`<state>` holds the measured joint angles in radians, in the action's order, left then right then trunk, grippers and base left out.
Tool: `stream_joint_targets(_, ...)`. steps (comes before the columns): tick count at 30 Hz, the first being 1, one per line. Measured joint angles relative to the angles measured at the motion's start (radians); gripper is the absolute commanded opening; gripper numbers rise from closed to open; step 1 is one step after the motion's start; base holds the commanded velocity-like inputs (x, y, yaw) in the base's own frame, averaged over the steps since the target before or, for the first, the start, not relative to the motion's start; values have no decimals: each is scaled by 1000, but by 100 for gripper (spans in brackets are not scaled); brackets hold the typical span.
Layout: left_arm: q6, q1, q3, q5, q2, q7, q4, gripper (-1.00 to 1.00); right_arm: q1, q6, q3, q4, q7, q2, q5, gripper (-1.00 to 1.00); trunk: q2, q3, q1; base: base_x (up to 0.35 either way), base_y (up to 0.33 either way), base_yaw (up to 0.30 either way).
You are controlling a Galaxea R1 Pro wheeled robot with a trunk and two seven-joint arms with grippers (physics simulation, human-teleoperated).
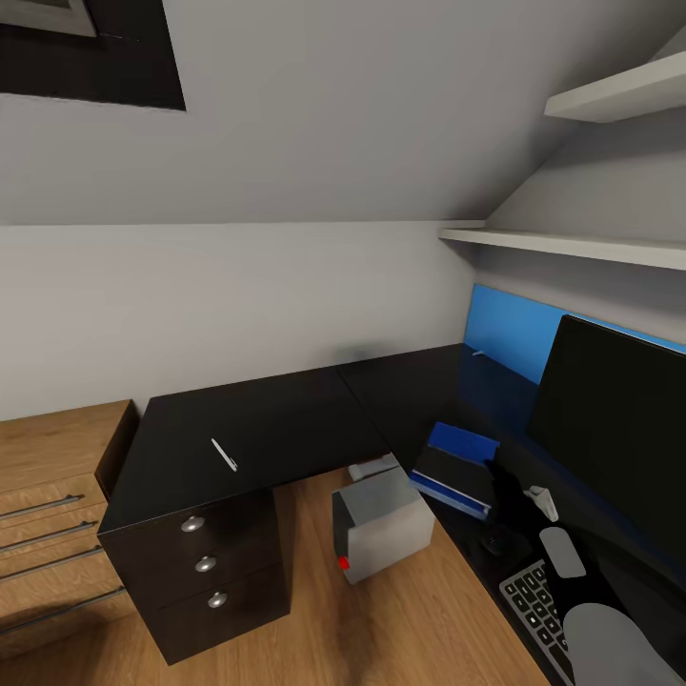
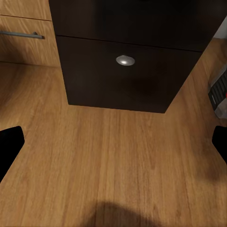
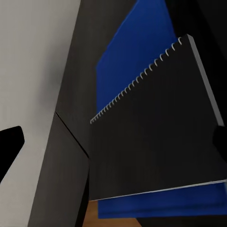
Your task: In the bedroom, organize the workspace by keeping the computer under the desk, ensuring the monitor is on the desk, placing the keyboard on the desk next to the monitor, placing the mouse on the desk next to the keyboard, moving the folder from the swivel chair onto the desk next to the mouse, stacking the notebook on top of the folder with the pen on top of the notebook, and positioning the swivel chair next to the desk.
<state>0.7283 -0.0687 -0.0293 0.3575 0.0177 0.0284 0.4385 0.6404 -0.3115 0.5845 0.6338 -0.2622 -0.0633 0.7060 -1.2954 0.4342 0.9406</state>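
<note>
While flat, pen (image 1: 224, 454) points diagonally across desk (image 1: 286, 419).

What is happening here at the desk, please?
A two-armed robot is tidying a black L-shaped desk. The dark notebook already lies on the blue folder beside the monitor, with the mouse and keyboard nearby. The right claw hovers open over the notebook, holding nothing. The white pen lies apart on the other wing of the desk, not yet stacked. The computer stands on the floor by the desk. The left claw hangs open above the floor.
</note>
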Motion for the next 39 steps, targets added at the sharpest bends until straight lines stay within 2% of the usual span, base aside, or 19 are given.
stream_joint_targets(9, 0, 0, 1, 1, 0, 0, 0, 100, 0, 2, -1, 18, -2, -1, -4, 100, 0, 0, 0, 0, 0, 0)
stream_joint_targets(11, -1, 0, 1, 1, 0, 0, 0, 100, 0, 2, -3, 33, -2, 0, -18, 100, 0, 0, 0, 0, 0, 0)
stream_joint_targets(21, 0, 0, 1, 0, 0, -1, 0, 100, 0, 0, -29, 62, -2, 3, -152, 100, 0, 0, 0, 0, 0, 0)
stream_joint_targets(28, 0, 0, 1, 0, 0, -1, 0, 100, 0, -2, -41, 81, -2, 14, -198, 100, 0, 0, 0, 0, 0, 0)
stream_joint_targets(39, -2, 0, 1, 0, 1, -1, 0, 100, 0, 0, -111, 100, -3, 23, -284, 100, 0, 0, 0, 0, 0, 0)
